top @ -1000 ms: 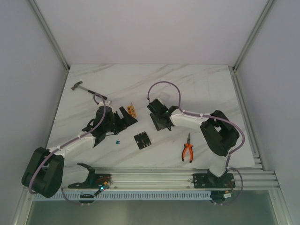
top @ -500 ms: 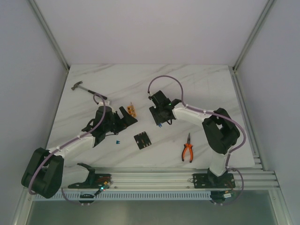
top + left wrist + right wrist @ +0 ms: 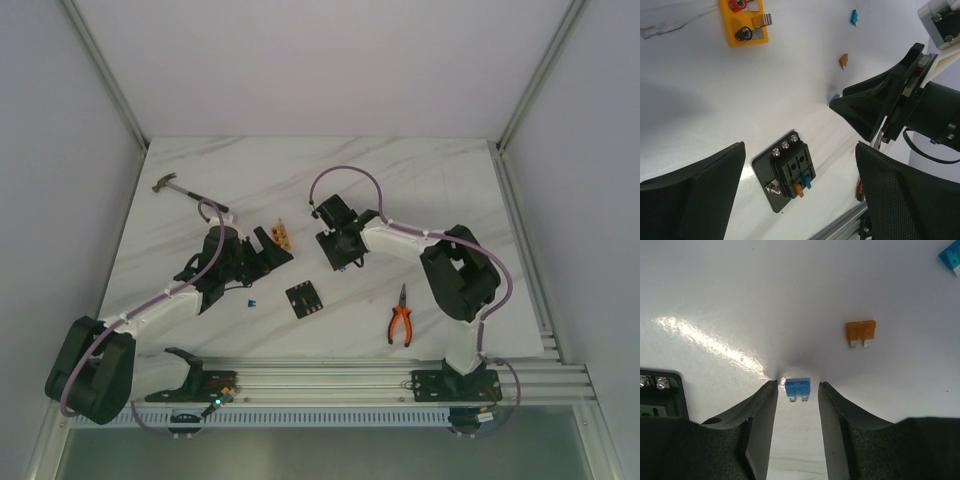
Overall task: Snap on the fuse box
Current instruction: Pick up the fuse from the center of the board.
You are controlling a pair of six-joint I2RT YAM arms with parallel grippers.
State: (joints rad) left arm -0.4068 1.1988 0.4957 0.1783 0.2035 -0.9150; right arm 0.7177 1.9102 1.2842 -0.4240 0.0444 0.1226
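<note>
The fuse box [image 3: 303, 299] is a small black square plate on the white table, between the two arms. In the left wrist view the fuse box [image 3: 787, 170] carries an orange fuse and a blue fuse. My left gripper [image 3: 800, 150] hangs wide open above it, holding nothing, and shows from above as the left gripper [image 3: 272, 248]. My right gripper [image 3: 341, 263] points down at the table behind the box. In its wrist view the right gripper [image 3: 798, 384] is open around a loose blue fuse [image 3: 798, 388], with gaps on both sides.
Loose on the table lie an orange fuse [image 3: 860, 331] and another blue fuse [image 3: 951, 259]. An orange block [image 3: 283, 237] sits by my left gripper. Orange-handled pliers [image 3: 401, 322] lie front right, a hammer [image 3: 180, 188] back left, and a small blue fuse [image 3: 250, 301] lies left of the box.
My right gripper has shifted a little left and back and its jaws have narrowed. The left arm has stayed still.
</note>
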